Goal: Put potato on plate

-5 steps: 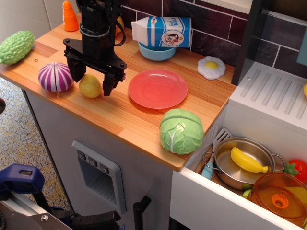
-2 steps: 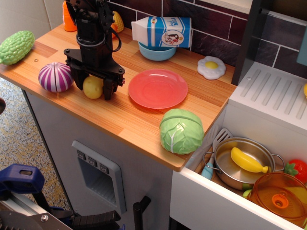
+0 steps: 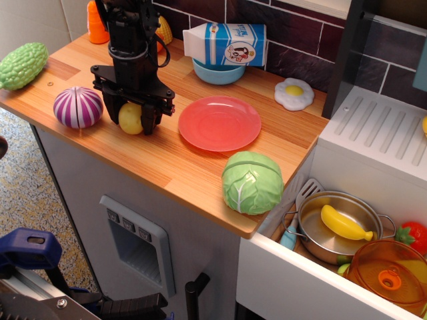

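Observation:
The potato (image 3: 131,118), a small pale-yellow oval, sits on the wooden counter between the fingers of my black gripper (image 3: 131,121). The jaws stand close on both sides of it and look shut on it, with the potato still down at the counter. The red-pink plate (image 3: 219,123) lies flat and empty on the counter just right of the gripper.
A purple-and-white striped onion (image 3: 78,107) sits just left of the gripper. A green cabbage (image 3: 252,181) is near the front edge. A milk carton (image 3: 225,44) lies on a light-blue bowl (image 3: 218,72) at the back. A fried egg (image 3: 294,93), a green gourd (image 3: 23,65) and an orange carrot (image 3: 97,20) are also on the counter.
The gripper came down around the potato and its jaws closed in from wide open to tight against it. The potato has stayed in about the same spot.

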You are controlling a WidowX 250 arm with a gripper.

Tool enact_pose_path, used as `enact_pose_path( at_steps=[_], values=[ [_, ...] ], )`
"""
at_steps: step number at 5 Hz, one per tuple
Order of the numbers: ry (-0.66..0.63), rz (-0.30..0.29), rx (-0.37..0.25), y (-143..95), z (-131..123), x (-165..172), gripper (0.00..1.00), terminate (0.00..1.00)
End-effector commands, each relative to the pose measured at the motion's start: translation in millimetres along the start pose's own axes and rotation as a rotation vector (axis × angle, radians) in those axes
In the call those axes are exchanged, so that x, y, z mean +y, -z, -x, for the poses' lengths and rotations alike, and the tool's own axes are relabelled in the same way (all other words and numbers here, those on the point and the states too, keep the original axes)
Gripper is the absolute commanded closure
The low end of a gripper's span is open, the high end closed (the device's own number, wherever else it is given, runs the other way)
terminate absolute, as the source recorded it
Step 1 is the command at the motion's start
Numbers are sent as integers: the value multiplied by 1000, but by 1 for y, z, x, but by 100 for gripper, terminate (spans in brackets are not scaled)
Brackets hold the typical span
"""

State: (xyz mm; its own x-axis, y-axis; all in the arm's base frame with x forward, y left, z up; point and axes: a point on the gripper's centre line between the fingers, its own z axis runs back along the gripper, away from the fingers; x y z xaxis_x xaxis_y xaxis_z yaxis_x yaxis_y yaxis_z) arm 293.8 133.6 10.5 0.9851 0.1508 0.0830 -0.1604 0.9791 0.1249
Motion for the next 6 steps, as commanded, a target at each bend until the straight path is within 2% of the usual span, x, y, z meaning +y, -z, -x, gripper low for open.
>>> enact_pose_path(
  at_steps=[1,2,3,4,6],
  values=[
    [104,-51,-44,-64,-31,-22,100,0],
    [222,-5,-83,-72,-43,-46,100,0],
    [324,38,-106,-69,-49,-67,100,0],
    [433,105,-141,-52,-52,-85,100,0],
    [476,128,-167,-34,-51,-92,100,0]
  ],
)
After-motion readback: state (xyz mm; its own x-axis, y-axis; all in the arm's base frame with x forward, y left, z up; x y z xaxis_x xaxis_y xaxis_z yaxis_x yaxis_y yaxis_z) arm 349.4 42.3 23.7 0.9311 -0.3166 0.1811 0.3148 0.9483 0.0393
